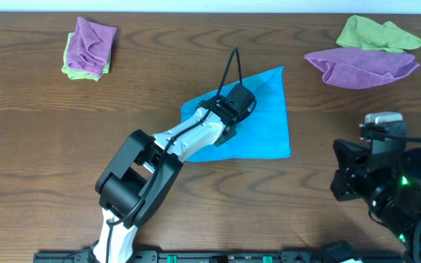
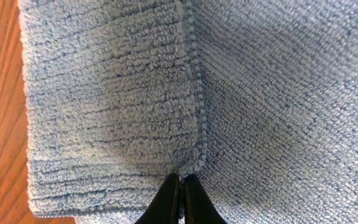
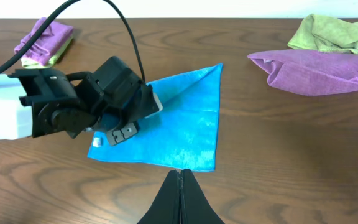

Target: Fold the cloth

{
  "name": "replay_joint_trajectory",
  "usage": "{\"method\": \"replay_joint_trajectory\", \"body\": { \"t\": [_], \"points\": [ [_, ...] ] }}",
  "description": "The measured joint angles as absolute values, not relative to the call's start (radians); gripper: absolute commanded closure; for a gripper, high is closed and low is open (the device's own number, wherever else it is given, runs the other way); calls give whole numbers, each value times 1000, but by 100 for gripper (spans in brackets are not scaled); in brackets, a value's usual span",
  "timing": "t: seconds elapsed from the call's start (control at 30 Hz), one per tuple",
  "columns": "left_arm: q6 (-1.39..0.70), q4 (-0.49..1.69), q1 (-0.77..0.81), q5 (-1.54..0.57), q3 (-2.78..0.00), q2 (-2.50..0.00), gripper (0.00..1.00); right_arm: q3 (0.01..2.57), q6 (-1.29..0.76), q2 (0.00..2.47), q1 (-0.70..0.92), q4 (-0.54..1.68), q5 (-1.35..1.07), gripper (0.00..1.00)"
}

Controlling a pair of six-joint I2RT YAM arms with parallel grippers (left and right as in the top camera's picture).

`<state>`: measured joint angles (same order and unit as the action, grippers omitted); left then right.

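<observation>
Blue cloth, one, pinched by left gripper; right gripper closed empty; two purple cloths, two green cloths.

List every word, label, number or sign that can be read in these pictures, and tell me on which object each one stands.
No text can be read in any view.
White tag at a corner of the blue cloth: too small to read, if anything is printed on it.
Green light at the lower right of the overhead view: only a lamp, no characters.

Nubbly matt cloth rests on wood-grain table.
</observation>
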<state>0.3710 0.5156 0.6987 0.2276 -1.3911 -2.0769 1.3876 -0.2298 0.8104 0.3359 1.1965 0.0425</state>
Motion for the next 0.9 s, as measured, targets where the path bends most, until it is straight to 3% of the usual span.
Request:
{"method": "replay_joint_trajectory", "body": {
  "t": [0.33, 0.6, 0.63, 0.67, 0.7, 0.73, 0.77, 0.9],
  "points": [
    [368, 359, 579, 359, -1399, -2077, 94, 1388, -230, 810, 336, 1196, 43, 99],
    [363, 197, 480, 316, -1405, -2077, 93, 1388, -230, 810, 336, 1196, 44, 99],
    [363, 169, 471, 306, -1405, -2077, 88, 1388, -230, 810, 336, 1196, 45, 99],
    [363, 141, 460, 294, -1405, -2077, 75, 1388, -230, 810, 336, 1196, 45, 99],
    [359, 101, 445, 277, -1405, -2077, 54, 1388, -230, 810, 336, 1195, 45, 99],
    [361, 78, 437, 268, -1405, -2077, 41, 1388, -230, 810, 336, 1193, 45, 99],
    [344, 42, 423, 258, -1405, -2077, 4, 1388, -230, 811, 336, 1191, 46, 99],
    [235, -7, 356, 236, -1409, -2077, 5, 1388, -230, 811, 336, 1176, 45, 99]
  ]
}}
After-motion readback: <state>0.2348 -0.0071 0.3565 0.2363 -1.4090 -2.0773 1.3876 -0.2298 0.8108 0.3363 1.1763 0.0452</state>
